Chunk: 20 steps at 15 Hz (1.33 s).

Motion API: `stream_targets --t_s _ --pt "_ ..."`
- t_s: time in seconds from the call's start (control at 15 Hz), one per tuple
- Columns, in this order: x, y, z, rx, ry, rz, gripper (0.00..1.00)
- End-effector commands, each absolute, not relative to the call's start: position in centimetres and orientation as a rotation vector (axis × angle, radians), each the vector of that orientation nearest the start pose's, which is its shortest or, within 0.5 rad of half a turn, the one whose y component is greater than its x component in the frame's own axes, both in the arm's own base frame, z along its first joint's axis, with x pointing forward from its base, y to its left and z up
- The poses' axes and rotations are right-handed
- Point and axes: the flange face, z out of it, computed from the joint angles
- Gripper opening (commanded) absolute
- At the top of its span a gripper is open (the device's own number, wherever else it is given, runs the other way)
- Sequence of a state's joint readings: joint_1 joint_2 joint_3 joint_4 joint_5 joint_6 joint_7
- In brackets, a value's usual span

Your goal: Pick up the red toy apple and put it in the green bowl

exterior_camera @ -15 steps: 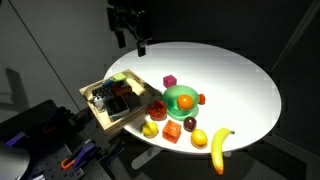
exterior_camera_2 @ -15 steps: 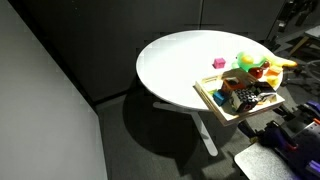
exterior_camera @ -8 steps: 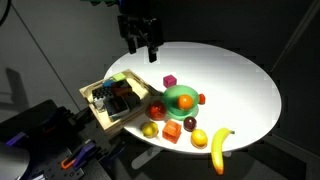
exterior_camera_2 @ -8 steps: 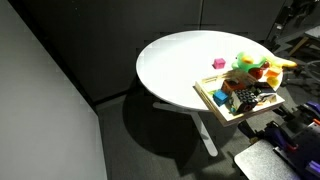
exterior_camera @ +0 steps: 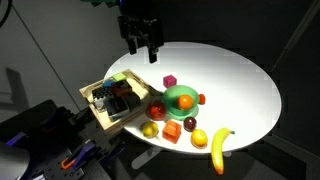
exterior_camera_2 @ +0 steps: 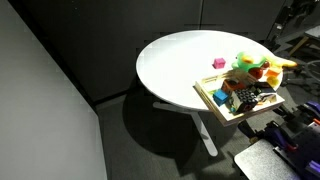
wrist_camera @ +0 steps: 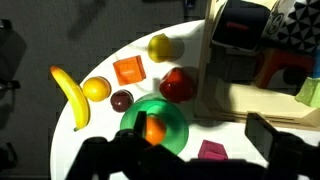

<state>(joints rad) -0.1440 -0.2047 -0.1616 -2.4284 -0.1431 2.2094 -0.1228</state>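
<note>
The red toy apple [exterior_camera: 157,110] sits on the white round table between the wooden tray and the green bowl [exterior_camera: 181,99]. The bowl holds an orange fruit. In the wrist view the apple [wrist_camera: 178,85] lies just beyond the bowl [wrist_camera: 170,118], next to the tray's edge. My gripper [exterior_camera: 141,46] hangs open and empty high above the table, well apart from the apple. In the wrist view its fingers [wrist_camera: 200,130] frame the bowl's right side and a pink cube.
A wooden tray [exterior_camera: 95,113] with several toys stands at the table's edge. Around the bowl lie a pink cube [exterior_camera: 170,80], a red-orange cube [exterior_camera: 173,131], a maroon fruit [exterior_camera: 190,123], two yellow fruits [exterior_camera: 150,130] and a banana [exterior_camera: 219,148].
The gripper moved down and toward the table's middle over the last second. The objects have not moved.
</note>
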Motion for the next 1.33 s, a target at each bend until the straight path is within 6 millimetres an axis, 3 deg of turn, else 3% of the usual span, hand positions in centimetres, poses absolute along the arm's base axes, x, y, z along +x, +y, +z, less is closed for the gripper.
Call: stream_targets --t_s 0.0,0.53,1.27 --pt "43.8 -15.1 35.6 -3.208 0.155 0.128 1.00" --pt "43.0 -16.7 28.1 -3.179 0.187 0.349 1.00" --pt "43.3 -18.5 20.8 -3.172 0.143 0.296 1.00"
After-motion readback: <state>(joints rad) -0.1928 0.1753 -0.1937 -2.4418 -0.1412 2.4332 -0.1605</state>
